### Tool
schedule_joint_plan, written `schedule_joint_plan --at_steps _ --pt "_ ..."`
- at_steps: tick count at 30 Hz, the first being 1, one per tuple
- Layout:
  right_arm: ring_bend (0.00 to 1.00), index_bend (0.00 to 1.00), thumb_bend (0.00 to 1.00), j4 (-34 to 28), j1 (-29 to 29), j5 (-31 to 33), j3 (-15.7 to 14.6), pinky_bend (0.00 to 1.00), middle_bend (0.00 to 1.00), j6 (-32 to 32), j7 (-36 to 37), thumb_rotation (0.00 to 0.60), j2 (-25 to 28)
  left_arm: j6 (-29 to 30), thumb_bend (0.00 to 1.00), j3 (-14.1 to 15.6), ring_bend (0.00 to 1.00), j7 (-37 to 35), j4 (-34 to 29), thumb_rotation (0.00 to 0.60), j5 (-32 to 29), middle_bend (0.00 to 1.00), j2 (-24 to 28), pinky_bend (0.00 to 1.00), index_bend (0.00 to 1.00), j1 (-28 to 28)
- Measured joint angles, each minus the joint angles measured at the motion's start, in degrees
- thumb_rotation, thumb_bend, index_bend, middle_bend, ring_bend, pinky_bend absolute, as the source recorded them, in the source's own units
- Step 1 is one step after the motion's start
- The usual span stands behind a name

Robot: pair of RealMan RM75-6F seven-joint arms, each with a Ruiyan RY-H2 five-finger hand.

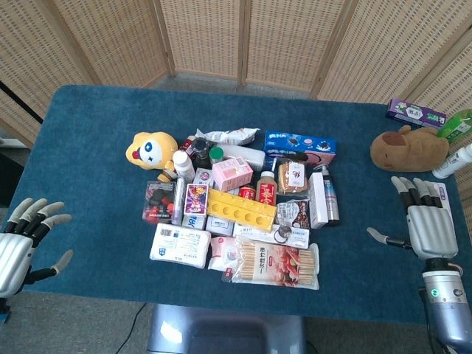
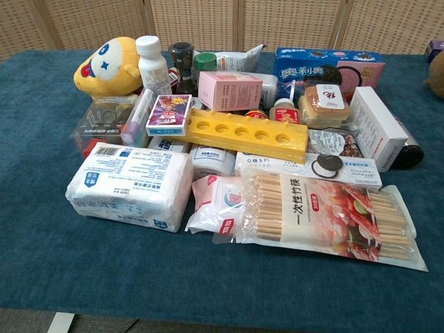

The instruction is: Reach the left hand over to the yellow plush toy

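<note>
The yellow plush toy (image 1: pixel 150 150) lies at the back left of the pile of goods, its face turned up; the chest view shows the yellow plush toy (image 2: pixel 106 66) at the top left. My left hand (image 1: pixel 23 240) hovers at the table's front left corner, fingers spread, holding nothing, well to the left of and nearer than the toy. My right hand (image 1: pixel 422 220) rests over the table's front right, fingers apart and empty. Neither hand appears in the chest view.
A white bottle (image 1: pixel 182 165) stands right beside the toy. Tissue pack (image 1: pixel 179 245), yellow tray (image 1: pixel 242 208), chopstick pack (image 1: pixel 276 263) and cookie box (image 1: pixel 300 144) crowd the middle. A brown plush (image 1: pixel 408 148), purple box (image 1: pixel 415 113) and green bottle (image 1: pixel 457 124) sit at the far right.
</note>
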Motion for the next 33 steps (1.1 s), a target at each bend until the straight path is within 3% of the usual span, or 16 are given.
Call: schedule_joint_plan --at_steps 22,28,30,33 --pt "0.0 0.0 0.05 0.4 -2.7 -2.8 -1.1 0.0 0.0 0.1 6.6 0.329 -0.1 -2.5 0.36 -0.7 0.13 -2.5 -0.9 0.52 0.5 0.17 1.3 0.0 0.24 -2.0" --pt "0.0 0.0 0.05 -0.7 -2.7 -2.6 -0.9 0.0 0.0 -0.4 6.6 0.333 0.5 -7.1 0.36 -1.8 0.11 -3.3 0.2 0.517 -2.1 0.12 1.4 0.0 0.12 -4.9" --pt "0.0 0.0 0.05 -0.9 -2.7 -2.6 -0.9 0.0 0.0 -0.5 6.5 0.333 0.6 -8.6 0.36 -2.3 0.07 -3.4 0.6 0.515 -3.3 0.08 1.5 0.0 0.03 -5.9" --pt "0.0 0.0 0.05 -1.2 -2.8 -2.5 -0.9 0.0 0.0 -0.7 6.5 0.334 0.6 -10.8 0.35 -3.1 0.0 -4.3 1.6 0.506 -5.1 0.01 1.4 0.0 0.0 -7.4"
